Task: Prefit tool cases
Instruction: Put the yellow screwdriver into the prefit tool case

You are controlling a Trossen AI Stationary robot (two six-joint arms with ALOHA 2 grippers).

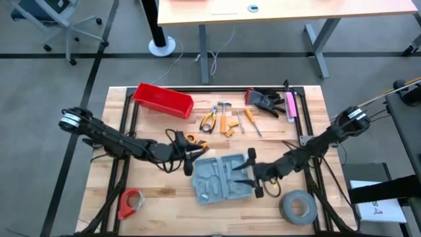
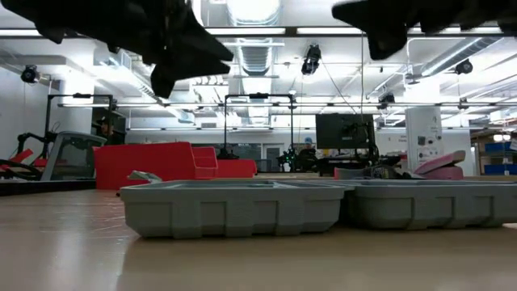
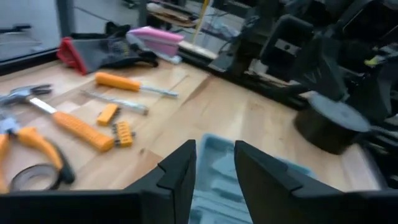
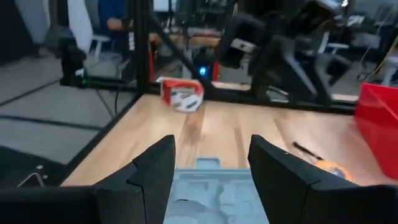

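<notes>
Overhead, ceiling lights [image 2: 250, 10] brighten the wooden table [image 1: 158, 197] beneath.

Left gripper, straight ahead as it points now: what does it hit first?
Probably the tool case: it lies right beyond the slightly open left gripper, with the grey tape roll farther on. Depth is unclear.

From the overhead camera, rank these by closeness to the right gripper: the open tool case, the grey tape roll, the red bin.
Measured from the right gripper:
1. Tool case, directly under its fingers, mid-table.
2. Grey tape roll, just beyond, toward the table's front right corner.
3. Red bin, far off at the back left.
</notes>
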